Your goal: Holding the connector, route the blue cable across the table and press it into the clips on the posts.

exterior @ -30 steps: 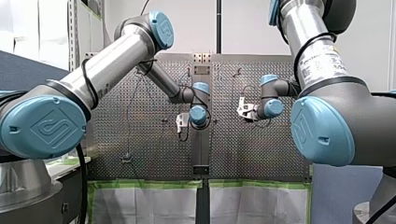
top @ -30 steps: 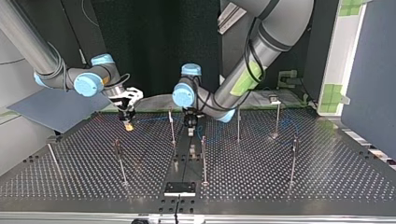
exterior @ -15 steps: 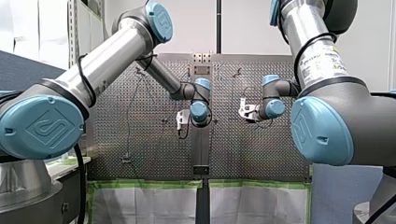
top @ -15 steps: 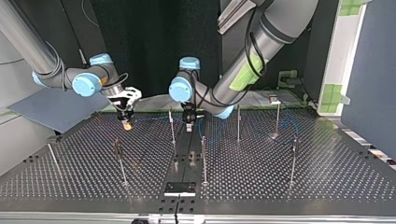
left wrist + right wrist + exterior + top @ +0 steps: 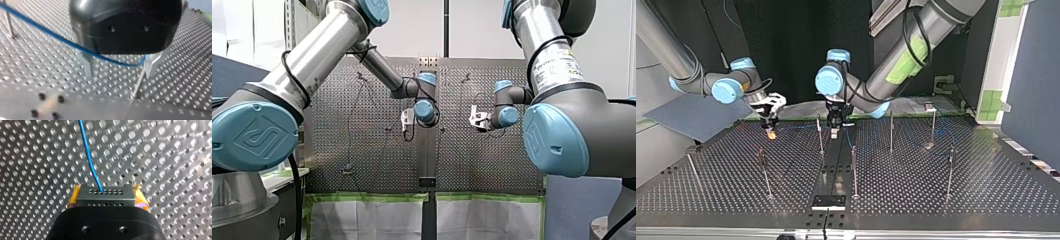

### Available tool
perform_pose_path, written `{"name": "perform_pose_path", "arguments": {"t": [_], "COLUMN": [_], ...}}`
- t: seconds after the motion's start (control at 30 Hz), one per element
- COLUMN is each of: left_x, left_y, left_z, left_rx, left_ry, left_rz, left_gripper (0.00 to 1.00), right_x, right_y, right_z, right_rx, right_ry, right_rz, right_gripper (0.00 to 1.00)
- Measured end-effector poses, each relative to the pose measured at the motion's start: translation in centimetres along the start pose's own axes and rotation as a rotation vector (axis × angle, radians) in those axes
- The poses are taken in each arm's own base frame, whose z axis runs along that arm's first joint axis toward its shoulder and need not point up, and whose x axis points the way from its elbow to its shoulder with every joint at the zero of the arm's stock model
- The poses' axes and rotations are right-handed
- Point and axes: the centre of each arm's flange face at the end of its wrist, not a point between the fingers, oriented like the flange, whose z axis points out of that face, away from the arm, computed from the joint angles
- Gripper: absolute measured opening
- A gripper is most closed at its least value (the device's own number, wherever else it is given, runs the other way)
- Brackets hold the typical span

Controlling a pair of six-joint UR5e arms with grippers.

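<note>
Right fingers [image 5: 72, 198] clamped on connector [image 5: 105, 194], left fingers [image 5: 87, 63] spread astride blue cable [image 5: 50, 33], post [image 5: 139, 82] just beside one.

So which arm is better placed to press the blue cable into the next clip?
Probably left. My left gripper is open with the blue cable running between its fingers, beside a post. My right gripper is shut on the connector.

My left arm [image 5: 916, 45] bends in toward the middle, left tool [image 5: 119, 72] pointing down, its metal fingers [image 5: 87, 65] spread apart. My right arm [image 5: 666, 50] stretches in beside it, right tool [image 5: 106, 192] low and angled down, yellow pads [image 5: 73, 196] clamped on the connector [image 5: 112, 198].
</note>
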Motion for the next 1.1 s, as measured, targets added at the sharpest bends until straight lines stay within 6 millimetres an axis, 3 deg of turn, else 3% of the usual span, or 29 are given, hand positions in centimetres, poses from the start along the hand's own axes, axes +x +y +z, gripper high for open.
{"name": "perform_pose_path", "arguments": {"t": [0.47, 0.83, 1.1], "left_x": [-1.2, 5.4, 7.5], "left_y": [-2.5, -5.8, -8.4], "left_z": [-6.9, -11.0, -11.3], "left_rx": [0.01, 0.066, 0.106], "left_ry": [-0.028, 0.04, 0.083], "left_rz": [0.016, 0.061, 0.074], "left_gripper": [1.0, 1.0, 1.0], "right_x": [0.0, 0.1, -0.3], "right_y": [0.6, 2.2, 3.2], "right_z": [-0.2, -0.5, -1.1], "right_rx": [0.005, -0.021, -0.041], "right_ry": [-0.011, -0.021, -0.06], "right_rz": [0.006, 0.016, 0.012], "right_gripper": [0.0, 0.0, 0.0]}}
